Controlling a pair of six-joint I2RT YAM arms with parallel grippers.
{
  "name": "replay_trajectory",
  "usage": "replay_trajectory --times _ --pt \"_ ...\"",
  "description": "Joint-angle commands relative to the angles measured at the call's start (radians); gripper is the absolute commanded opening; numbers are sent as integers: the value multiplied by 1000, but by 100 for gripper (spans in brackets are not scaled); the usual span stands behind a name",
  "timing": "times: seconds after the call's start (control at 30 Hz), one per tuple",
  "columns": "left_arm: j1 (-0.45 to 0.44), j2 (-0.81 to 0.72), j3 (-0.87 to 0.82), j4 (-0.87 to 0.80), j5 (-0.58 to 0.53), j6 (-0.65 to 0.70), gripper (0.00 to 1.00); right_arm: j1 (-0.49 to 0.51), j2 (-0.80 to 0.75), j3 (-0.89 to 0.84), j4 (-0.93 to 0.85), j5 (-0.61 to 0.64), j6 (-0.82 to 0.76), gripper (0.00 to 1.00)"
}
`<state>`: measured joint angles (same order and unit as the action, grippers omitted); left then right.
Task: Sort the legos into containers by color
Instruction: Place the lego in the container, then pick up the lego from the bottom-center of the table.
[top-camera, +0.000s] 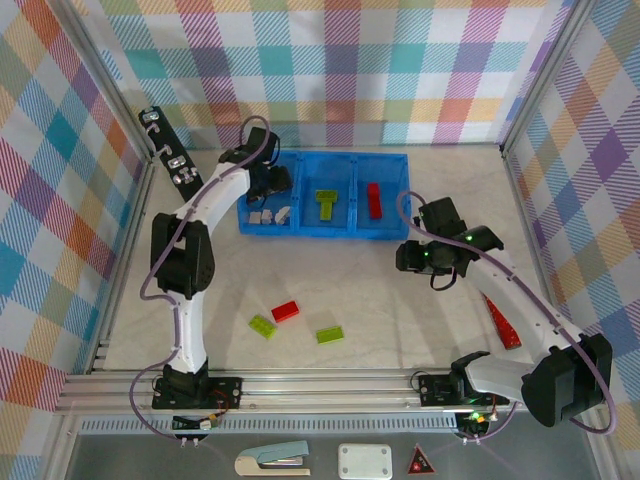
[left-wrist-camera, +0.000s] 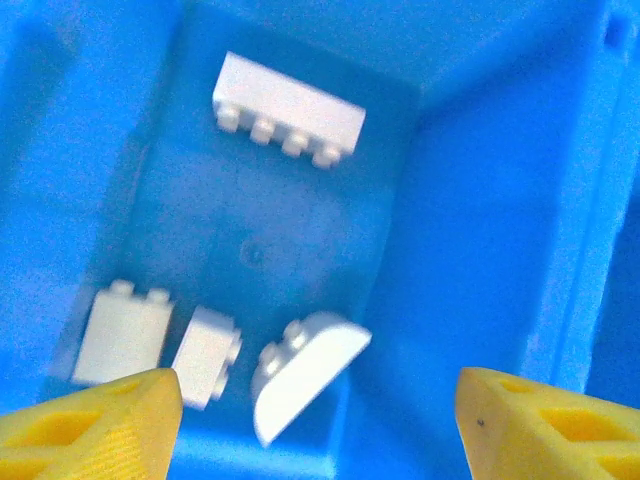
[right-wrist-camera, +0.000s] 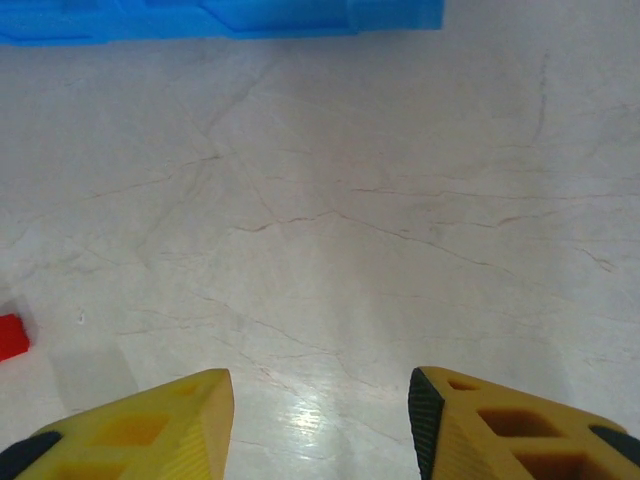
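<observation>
The blue tray (top-camera: 345, 232) with three containers stands at the back middle of the table. My left gripper (top-camera: 272, 185) hangs open over the left container (left-wrist-camera: 480, 200), nothing between its yellow fingers (left-wrist-camera: 90, 425). Below it lie several white legos, among them a long one (left-wrist-camera: 288, 110) and a rounded one (left-wrist-camera: 305, 370). The middle container holds lime green legos (top-camera: 325, 203), the right one a red lego (top-camera: 373, 200). On the table lie a red lego (top-camera: 286, 311) and two green legos (top-camera: 263, 325) (top-camera: 329, 335). My right gripper (right-wrist-camera: 320, 420) is open and empty above bare table, right of the tray's front corner (top-camera: 412, 257).
A long red object lies under my right arm near the right wall. A black bar with metal clips (top-camera: 165, 150) leans at the back left. Plaid walls close in three sides. A red lego (right-wrist-camera: 12, 335) shows at the right wrist view's left edge.
</observation>
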<state>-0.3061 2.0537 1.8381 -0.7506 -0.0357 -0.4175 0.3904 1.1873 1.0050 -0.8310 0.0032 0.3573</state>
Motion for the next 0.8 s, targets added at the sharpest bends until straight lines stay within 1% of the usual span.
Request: replay_trajectory --times 0.0,0.17,0.33,0.43,0.57,0.77 --pt "-4 -113 -69 -93 40 136 72 13 -20 -36 70 -96 -63 52" --pt "21 -233 -168 -135 60 193 72 43 -38 -112 183 -208 -166 51" --pt "59 -315 -254 -148 83 238 72 88 -45 -202 321 -319 -285 51" --pt "79 -351 -286 -154 94 255 72 137 -34 -219 362 -348 -342 52" --pt "105 -387 -310 -152 108 286 73 231 -17 -235 418 -351 -443 54" --pt "148 -427 -363 -86 149 320 73 354 79 -191 438 -367 -641 58"
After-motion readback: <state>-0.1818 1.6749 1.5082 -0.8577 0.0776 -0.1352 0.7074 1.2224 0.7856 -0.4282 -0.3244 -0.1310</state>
